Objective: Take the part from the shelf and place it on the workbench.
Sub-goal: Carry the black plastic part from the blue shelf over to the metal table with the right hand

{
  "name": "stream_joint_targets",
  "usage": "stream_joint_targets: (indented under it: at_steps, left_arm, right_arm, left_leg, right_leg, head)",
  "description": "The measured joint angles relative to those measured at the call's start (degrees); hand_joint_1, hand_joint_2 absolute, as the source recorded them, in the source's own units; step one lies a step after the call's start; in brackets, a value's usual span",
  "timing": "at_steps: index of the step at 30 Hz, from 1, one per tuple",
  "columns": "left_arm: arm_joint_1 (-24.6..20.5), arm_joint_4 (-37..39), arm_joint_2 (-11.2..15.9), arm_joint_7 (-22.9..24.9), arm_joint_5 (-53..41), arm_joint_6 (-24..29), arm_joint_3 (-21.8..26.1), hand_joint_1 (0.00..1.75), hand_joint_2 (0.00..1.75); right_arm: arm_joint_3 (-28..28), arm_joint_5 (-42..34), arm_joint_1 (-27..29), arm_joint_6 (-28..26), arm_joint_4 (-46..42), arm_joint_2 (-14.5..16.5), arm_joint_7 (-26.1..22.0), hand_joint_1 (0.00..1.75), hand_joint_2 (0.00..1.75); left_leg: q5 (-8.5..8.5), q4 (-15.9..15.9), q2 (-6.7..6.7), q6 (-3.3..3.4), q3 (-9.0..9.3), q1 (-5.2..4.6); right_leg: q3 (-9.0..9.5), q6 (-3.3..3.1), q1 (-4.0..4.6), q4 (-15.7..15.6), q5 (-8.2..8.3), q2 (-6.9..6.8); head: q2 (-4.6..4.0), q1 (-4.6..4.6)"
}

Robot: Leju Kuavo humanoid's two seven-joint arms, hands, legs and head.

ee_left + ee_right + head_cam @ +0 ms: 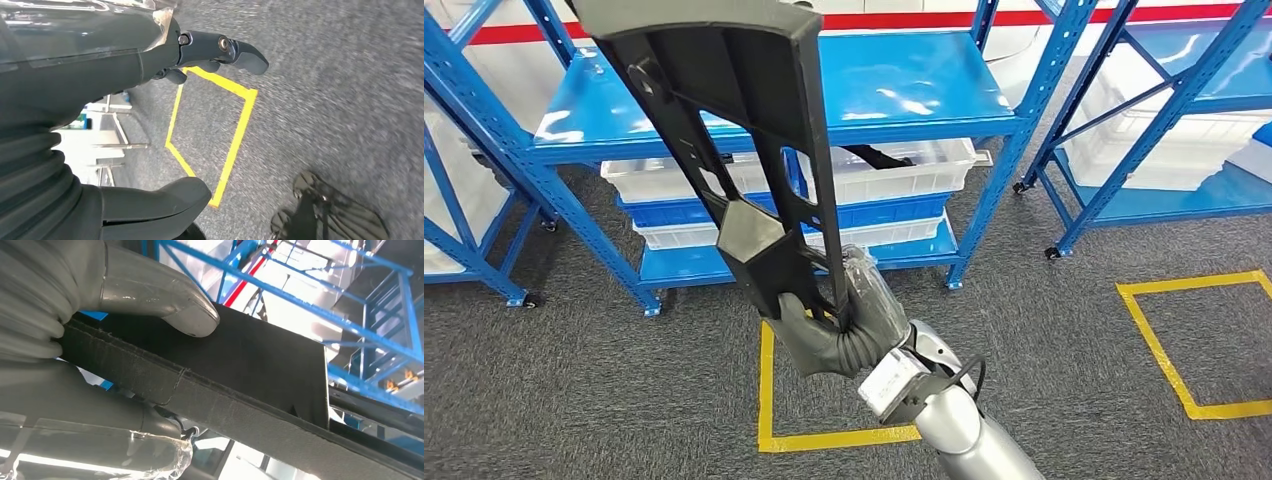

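grey carpet [1074, 350] runs under blue shelving [904, 125] at the far side, with white bins [904, 170] stacked on the lower levels and yellow tape squares [769, 400] marked on the floor. we see no worktop from where we stand, so we judge the carry is only part done.

we hold the part [724, 120], a long black ribbed plastic piece, off the shelf and raised in front of us. our right robot hand [834, 335] is clenched around its near, lower end; in the right wrist view the thumb [165, 300] presses on one flat face of the part [240, 370] and the fingers wrap below it. the rest of the piece rises away from that hand, leaning up and to the left, far past the grip, until its top leaves the head view.

our left robot hand [150, 60] hangs over the carpet with nothing in it and its fingers apart.

what worries us: the grip sits at one end only, so the long free length could lever against the fingers and twist or slip out as we walk. the tall upper end could also clip a shelf upright or beam when we turn, since it reaches well above the nearest shelf level. a slow turn would suit.
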Motion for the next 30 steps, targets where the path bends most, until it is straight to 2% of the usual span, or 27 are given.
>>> stream_joint_targets:
  at_steps: [2, 3, 4, 5, 6, 7, 9, 10, 12, 14, 15, 17, 18, 19, 20, 21, 23, 25, 26, 28, 30]
  left_arm:
    - [0.0, 0.0, 0.1, 0.0, 0.0, -0.1, 0.0, 0.0, 1.75]
    - [0.0, 0.0, 0.1, 0.0, -0.1, -0.1, 0.0, 0.0, 1.75]
    - [0.1, 0.0, 0.1, 0.0, -0.1, -0.2, 0.0, 0.0, 1.75]
    - [0.1, 0.0, 0.1, 0.0, -0.1, -0.3, 0.0, 0.0, 1.75]
    - [0.2, 0.0, 0.1, 0.0, -0.1, -0.3, 0.0, 0.0, 1.75]
    - [0.2, 0.0, 0.1, 0.0, -0.1, -0.3, 0.0, 0.0, 1.75]
    - [0.2, 0.0, 0.1, 0.0, -0.1, -0.3, 0.0, 0.0, 1.75]
    - [0.1, 0.0, 0.1, 0.0, -0.1, -0.4, 0.0, 0.0, 1.75]
    - [0.3, 0.0, 0.1, 0.0, -0.2, -0.4, 0.0, 0.0, 1.75]
    - [0.5, 0.0, 0.2, 0.0, -0.3, -0.5, 0.0, 0.0, 1.75]
    - [0.5, 0.0, 0.2, 0.0, -0.4, -0.6, 0.0, 0.0, 1.75]
    - [0.5, 0.0, 0.1, 0.0, -0.6, -0.8, 0.0, 0.0, 1.75]
    - [0.5, 0.0, 0.1, 0.0, -0.7, -1.0, 0.0, 0.0, 1.75]
    - [0.5, 0.0, 0.1, 0.0, -0.8, -1.1, 0.0, 0.0, 1.75]
    - [0.6, 0.0, 0.1, 0.0, -0.8, -1.2, 0.0, 0.0, 1.75]
    - [0.6, 0.0, 0.2, 0.0, -0.9, -1.3, 0.0, 0.0, 1.75]
    - [0.5, 0.0, 0.3, 0.0, -1.0, -1.3, 0.0, 0.0, 1.75]
    - [0.3, 0.0, 0.3, 0.0, -1.1, -1.3, 0.0, 0.0, 1.75]
    - [0.2, 0.0, 0.3, 0.0, -1.2, -1.3, 0.0, 0.0, 1.75]
    - [0.3, 0.0, 0.3, 0.0, -1.7, -1.3, -0.1, 0.0, 1.75]
    - [0.4, 0.0, 0.2, 0.0, -2.1, -1.3, -0.1, 0.0, 1.75]
  right_arm:
    - [0.0, 0.0, 0.6, 0.0, 0.0, -0.4, -0.2, 1.75, 1.75]
    - [0.0, 0.1, 0.9, 0.0, 0.0, -0.6, -0.2, 1.75, 1.75]
    - [0.0, 0.1, 1.2, 0.0, 0.1, -0.7, -0.2, 1.75, 1.75]
    - [0.0, 0.1, 1.4, 0.0, 0.1, -0.9, -0.2, 1.75, 1.75]
    - [0.0, 0.2, 1.5, 0.0, 0.2, -0.9, -0.2, 1.75, 1.75]
    - [0.0, 0.2, 1.5, 0.0, 0.2, -1.0, -0.2, 1.75, 1.75]
    - [0.0, 0.2, 1.5, 0.0, 0.2, -1.0, -0.3, 1.75, 1.75]
    - [0.0, 0.2, 1.5, 0.0, 0.2, -1.0, -0.3, 1.75, 1.75]
    - [0.0, 0.3, 1.5, 0.0, 0.2, -1.0, -0.3, 1.75, 1.75]
    - [0.0, 0.3, 1.5, 0.0, 0.2, -0.9, -0.3, 1.75, 1.75]
    - [0.0, 0.3, 1.5, 0.0, 0.2, -0.8, -0.3, 1.75, 1.75]
    - [0.0, 0.3, 1.8, -0.1, 0.2, -0.9, -0.4, 1.75, 1.75]
    - [0.0, 0.3, 2.0, -0.1, 0.2, -1.0, -0.4, 1.75, 1.75]
    - [0.0, 0.3, 2.2, -0.1, 0.2, -1.0, -0.5, 1.75, 1.75]
    - [0.0, 0.3, 2.5, -0.2, 0.2, -1.1, -0.5, 1.75, 1.75]
    - [0.0, 0.3, 2.7, -0.2, 0.2, -1.2, -0.6, 1.75, 1.75]
    - [0.0, 0.4, 3.1, -0.3, 0.2, -1.2, -0.8, 1.75, 1.75]
    - [-0.1, 0.7, 3.3, -0.5, 0.0, -1.3, -0.9, 1.75, 1.75]
    - [-0.1, 0.8, 3.4, -0.6, -0.1, -1.3, -1.0, 1.75, 1.75]
    - [-0.1, 0.9, 3.5, -0.6, -0.1, -1.4, -1.1, 1.75, 1.75]
    - [-0.2, 1.0, 3.5, -0.7, -0.2, -1.5, -1.2, 1.75, 1.75]
  left_leg:
    - [0.53, -0.1, -0.8, 0.65, -0.53, 0.02]
    - [0.75, -0.1, -1.27, 0.75, -0.83, -0.01]
    - [0.97, -0.1, -1.76, 0.76, -1.09, -0.03]
    - [1.21, -0.1, -2.29, 0.67, -1.32, -0.04]
    - [1.42, 0.0, -2.84, 0.53, -1.47, -0.04]
    - [1.62, 0.0, -3.38, 0.34, -1.58, -0.03]
    - [1.99, 0.2, -4.42, -0.17, -1.92, -0.24]
    - [2.2, 0.3, -4.84, -0.49, -2.12, -0.28]
    - [2.69, 0.2, -5.63, -1.25, -2.47, -0.16]
    - [2.14, 1.0, -4.97, -1.86, -3.08, 0.06]
    - [0.9, 2.6, -4.08, -2.09, -3.82, 0.15]
    - [-3.09, 9.1, -2.27, -2.55, -6.46, 0.4]
    - [-4.78, 12.7, -1.92, -2.82, -7.89, 0.56]
    - [-5.64, 15.2, -1.74, -3.05, -8.77, 0.71]
    - [-5.49, 15.8, -1.54, -3.23, -8.71, 0.85]
    - [-4.43, 14.2, -1.19, -3.36, -7.59, 1.0]
    - [-1.63, 7.2, 0.84, -3.51, -3.39, 1.1]
    - [-0.36, 2.2, 2.5, -2.97, -0.82, 0.81]
    - [-0.42, 1.5, 2.59, -2.52, -0.69, 0.52]
    - [-0.03, 1.2, 1.48, -1.4, -1.01, 0.27]
    - [0.51, 0.8, 0.51, -0.35, -1.13, 0.24]
  right_leg:
    - [-3.14, -0.39, -0.15, 7.2, -3.53, 1.44]
    - [-4.61, -0.44, -0.18, 10.8, -4.88, 1.69]
    - [-5.34, -0.28, -0.21, 12.8, -5.46, 1.79]
    - [-4.98, 0.07, -0.22, 12.6, -5.13, 1.88]
    - [-3.42, 0.5, -0.27, 10.1, -3.97, 2.08]
    - [-1.12, 0.88, -0.37, 6.0, -2.44, 2.73]
    - [2.67, 1.09, -0.56, -1.5, -0.24, 4.62]
    - [3.4, 0.93, -0.58, -3.3, 0.18, 5.26]
    - [3.5, 0.3, -0.48, -3.8, 0.53, 4.93]
    - [3.64, -0.47, -0.77, -4.0, 1.11, 4.02]
    - [3.67, -0.89, -0.98, -4.1, 1.42, 3.51]
    - [3.42, -1.35, -0.92, -4.1, 1.69, 2.45]
    - [3.29, -1.45, -0.84, -4.0, 1.74, 1.83]
    - [3.18, -1.45, -0.77, -3.9, 1.75, 1.2]
    - [3.11, -1.44, -0.75, -3.9, 1.74, 0.59]
    - [3.08, -1.42, -0.77, -3.8, 1.72, 0.01]
    - [3.08, -1.2, -0.67, -3.7, 1.61, -0.95]
    - [2.91, -0.68, -0.19, -3.5, 1.44, -1.8]
    - [2.81, -0.37, 0.02, -3.5, 1.45, -2.28]
    - [2.61, 0.35, 0.11, -3.4, 1.34, -3.05]
    - [1.71, 0.65, -0.12, -1.5, -0.12, -1.71]
  head:
    - [-0.01, 0.03]
    - [-0.01, 0.02]
    - [-0.01, 0.02]
    - [-0.01, 0.02]
    - [-0.01, 0.02]
    - [0.0, 0.02]
    - [-0.01, -0.02]
    - [0.0, -0.05]
    - [-0.01, -0.12]
    - [-0.01, -0.15]
    - [-0.01, -0.2]
    - [-0.02, -0.27]
    - [-0.02, -0.27]
    - [-0.02, -0.27]
    - [-0.02, -0.27]
    - [-0.02, -0.27]
    - [-0.02, -0.27]
    - [-0.01, -0.22]
    - [-0.01, -0.18]
    - [-0.01, -0.11]
    - [0.0, -0.1]
